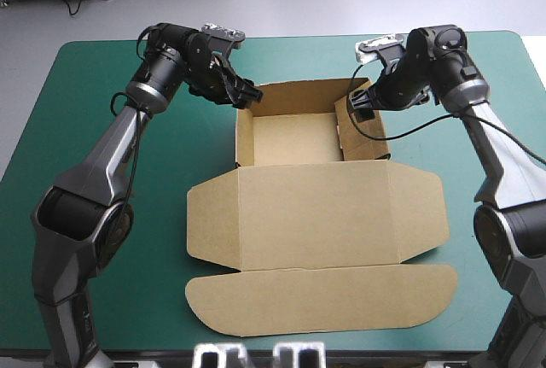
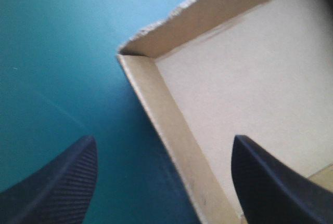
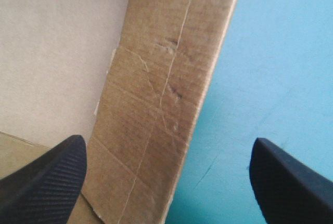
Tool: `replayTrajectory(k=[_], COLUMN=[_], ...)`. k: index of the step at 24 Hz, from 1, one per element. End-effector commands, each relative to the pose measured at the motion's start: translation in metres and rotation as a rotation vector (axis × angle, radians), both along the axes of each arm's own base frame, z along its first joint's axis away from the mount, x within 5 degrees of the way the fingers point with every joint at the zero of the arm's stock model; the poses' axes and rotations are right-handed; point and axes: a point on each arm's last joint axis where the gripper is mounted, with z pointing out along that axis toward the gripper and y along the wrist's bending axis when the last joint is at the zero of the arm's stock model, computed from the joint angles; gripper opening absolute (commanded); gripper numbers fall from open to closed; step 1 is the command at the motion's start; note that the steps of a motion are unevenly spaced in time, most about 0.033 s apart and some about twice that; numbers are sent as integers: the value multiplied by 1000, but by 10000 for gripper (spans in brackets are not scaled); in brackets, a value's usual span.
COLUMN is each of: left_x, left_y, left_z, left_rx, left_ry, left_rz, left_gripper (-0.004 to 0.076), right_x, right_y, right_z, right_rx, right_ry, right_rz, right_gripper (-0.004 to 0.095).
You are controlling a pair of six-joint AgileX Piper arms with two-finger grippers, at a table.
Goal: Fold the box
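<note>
High view | box (image 1: pixel 311 206): open brown tray, lid flat | left gripper (image 2: pixel 164 141) wide | right gripper (image 3: pixel 169 141) wide

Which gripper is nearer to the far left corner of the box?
Left. The left gripper is open astride the left wall, just short of that corner; the right gripper is open astride the right wall, across the box.

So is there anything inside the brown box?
Nothing shows in the box, only its bare brown floor. Its right wall slants inward and hides a strip of that floor, so I cannot tell what lies there.
</note>
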Motion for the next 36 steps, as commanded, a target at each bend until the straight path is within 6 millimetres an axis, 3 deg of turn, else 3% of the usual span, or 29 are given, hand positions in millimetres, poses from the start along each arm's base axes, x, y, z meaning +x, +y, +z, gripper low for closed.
replayTrajectory(k=[1,2,3,4,6,10,12,15,16,21,26,28,29,30,32,35,36], left_x=[-34,-48,-55,-71,-93,-132,-150,-169,-179,-201,-217,-222,-223,-224,-224,-224,-224], left_y=[22,32,36,44,54,70,78,86,89,98,105,107,107,107,108,108,108], left_z=[67,89,98,117,137,157,156,142,124,76,23,-3,-8,-12,-12,-12,-12], left_rx=[19,35,40,40,38,66,86,106,117,160,184,211,215,220,221,225,225], left_ry=[-147,-213,-242,-297,-355,-421,-419,-374,-313,-167,6,92,107,121,123,121,121], left_rz=[32,47,54,54,34,-27,-35,-40,-52,-49,11,23,21,20,20,20,20], left_gripper=[515,491,463,386,242,-1,-4,-4,-4,-4,-4,-5,-5,-6,-7,-7,-7], right_x=[-30,-40,-45,-52,-55,-49,-42,-28,-17,12,29,34,34,36,38,43,47], right_y=[-12,-15,-17,-20,-22,-20,-17,-12,-9,0,4,9,10,11,11,-7,-25], right_z=[65,80,86,95,99,92,83,64,49,2,-35,-47,-47,-44,-37,-18,-4], right_rx=[24,16,12,6,-7,-6,1,10,7,0,-16,22,31,41,31,42,39], right_ry=[-173,-217,-237,-263,-278,-259,-232,-177,-137,-31,51,80,72,50,16,-28,-58], right_rz=[19,23,23,20,16,18,21,26,28,29,28,43,53,58,92,62,33], right_gripper=[792,793,793,793,793,793,793,793,793,793,746,521,426,241,-15,-19,-17])
